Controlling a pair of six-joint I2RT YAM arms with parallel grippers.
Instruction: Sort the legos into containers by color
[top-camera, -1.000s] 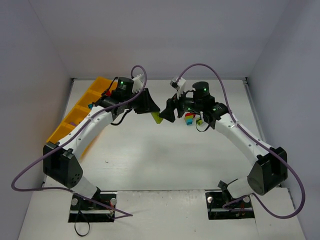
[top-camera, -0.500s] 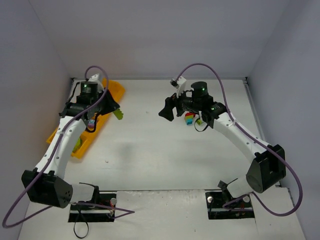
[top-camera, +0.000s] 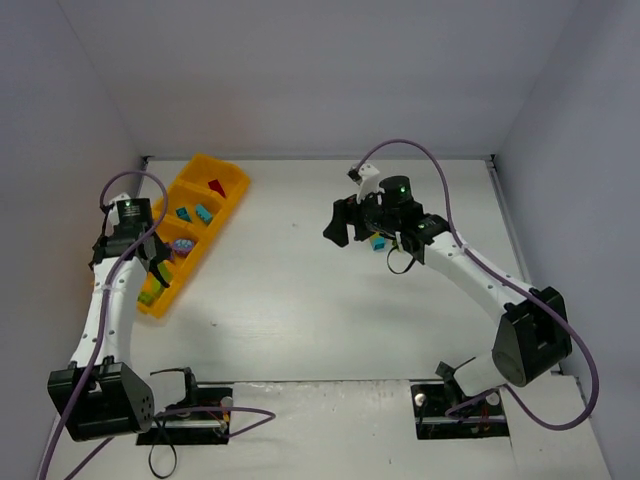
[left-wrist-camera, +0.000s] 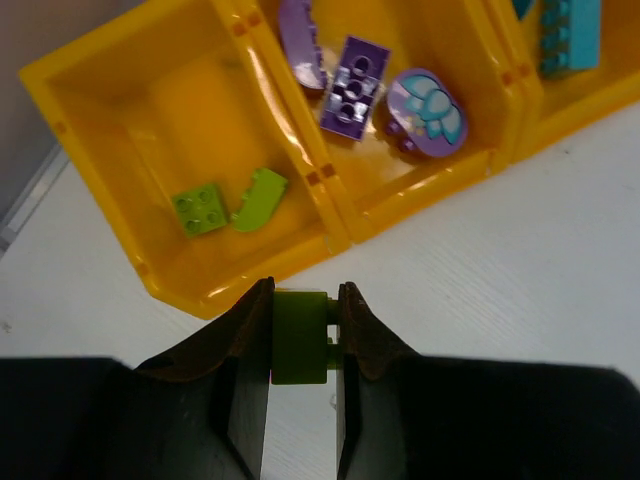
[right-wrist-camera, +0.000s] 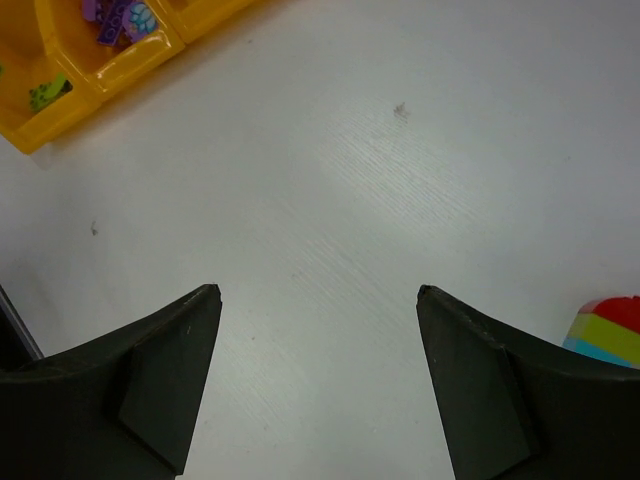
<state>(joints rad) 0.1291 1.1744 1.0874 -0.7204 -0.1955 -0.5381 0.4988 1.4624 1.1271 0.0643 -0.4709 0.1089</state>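
Observation:
My left gripper (left-wrist-camera: 305, 292) is shut on a lime green lego (left-wrist-camera: 300, 340) and hovers just off the near end of the orange-yellow tray (left-wrist-camera: 120, 90). That end compartment holds two lime legos (left-wrist-camera: 200, 210). The one beside it holds purple legos (left-wrist-camera: 355, 85), then come teal legos (left-wrist-camera: 570, 35). From above, the left gripper (top-camera: 158, 270) sits at the tray's near end, and a red lego (top-camera: 216, 186) lies in the far compartment. My right gripper (right-wrist-camera: 317, 291) is open and empty above bare table. A multicoloured lego stack (right-wrist-camera: 610, 330) stands to its right.
The tray (top-camera: 228, 183) lies diagonally along the left wall. The multicoloured stack (top-camera: 378, 241) stands mid-table under the right arm's wrist. White walls close in the table on the left, back and right.
The left arm swung from mid-table to the tray's near end, carrying the lime lego. The right gripper opened wider and shifted slightly.

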